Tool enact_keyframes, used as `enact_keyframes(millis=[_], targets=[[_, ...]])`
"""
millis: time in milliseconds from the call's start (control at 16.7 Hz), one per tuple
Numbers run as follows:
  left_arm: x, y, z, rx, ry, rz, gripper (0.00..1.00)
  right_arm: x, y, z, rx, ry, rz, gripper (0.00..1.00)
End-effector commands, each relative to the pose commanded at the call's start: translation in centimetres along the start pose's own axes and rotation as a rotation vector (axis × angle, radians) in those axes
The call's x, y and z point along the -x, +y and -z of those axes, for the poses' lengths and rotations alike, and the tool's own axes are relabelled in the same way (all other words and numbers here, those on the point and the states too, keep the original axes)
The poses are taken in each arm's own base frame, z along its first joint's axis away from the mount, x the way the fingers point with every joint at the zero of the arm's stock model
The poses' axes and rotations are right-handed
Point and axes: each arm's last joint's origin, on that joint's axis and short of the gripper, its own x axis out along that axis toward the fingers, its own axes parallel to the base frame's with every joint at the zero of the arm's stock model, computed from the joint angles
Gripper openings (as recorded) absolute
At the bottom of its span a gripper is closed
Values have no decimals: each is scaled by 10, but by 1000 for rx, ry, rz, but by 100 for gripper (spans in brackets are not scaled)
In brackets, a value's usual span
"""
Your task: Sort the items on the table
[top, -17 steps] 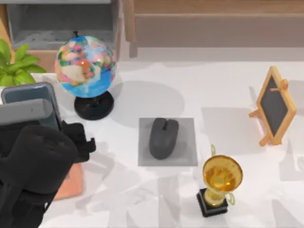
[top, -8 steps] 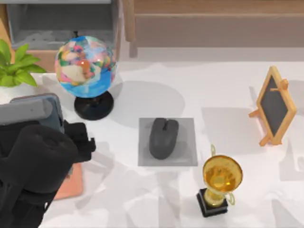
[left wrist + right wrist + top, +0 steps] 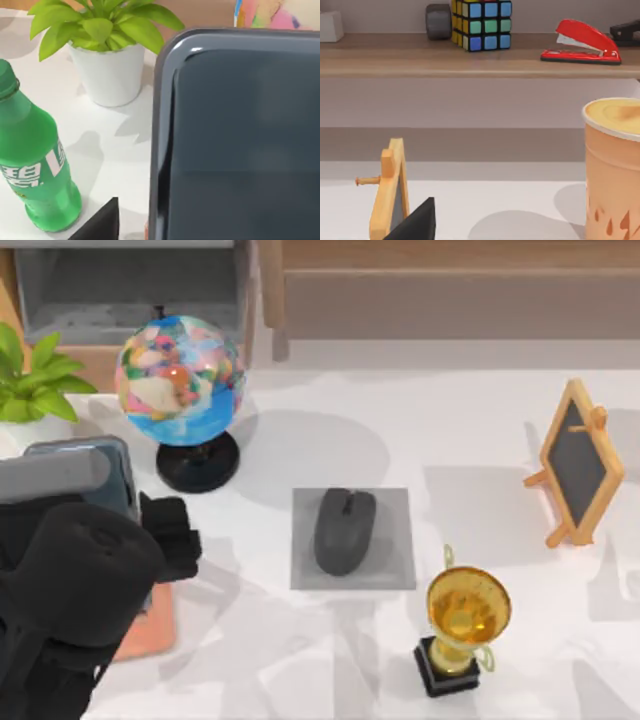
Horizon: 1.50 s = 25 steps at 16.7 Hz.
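Observation:
The slate-grey smartphone (image 3: 80,465) lies at the table's (image 3: 450,430) left, its near half hidden under my left arm. In the left wrist view the smartphone (image 3: 240,145) looms close, and one black fingertip (image 3: 102,222) stands apart from its edge. My left gripper (image 3: 165,540) is open over an orange mat (image 3: 150,625). The dark grey mouse (image 3: 345,530) rests on a grey mat (image 3: 395,565) at the centre. A fingertip (image 3: 417,222) of my parked right gripper sits far to one side, open.
A globe (image 3: 180,380) stands just beyond the phone, with a potted plant (image 3: 35,380) to its left and a green bottle (image 3: 35,170) close by. A gold trophy (image 3: 465,615) stands near the mouse, a small chalkboard (image 3: 580,460) at the right. An orange cup (image 3: 612,165) is near the right wrist.
The smartphone came down and shifted slightly right with my left arm, then stopped. The gripper's black fingers have spread a little since half a second ago.

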Motion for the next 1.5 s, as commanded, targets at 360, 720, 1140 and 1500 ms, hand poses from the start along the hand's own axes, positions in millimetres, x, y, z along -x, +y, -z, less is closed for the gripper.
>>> enact_keyframes(millis=[360, 720, 1140, 1500], targets=[[12, 1, 6, 1, 2, -3, 100, 0, 0, 0, 0, 0, 0, 100], [26, 6, 13, -1, 1, 0, 100, 0, 0, 0, 0, 0, 0, 100], [26, 6, 11, 19, 0, 14, 100, 0, 0, 0, 0, 0, 0, 100], [26, 23, -2, 118, -33, 146, 100, 0, 0, 0, 0, 0, 0, 100]])
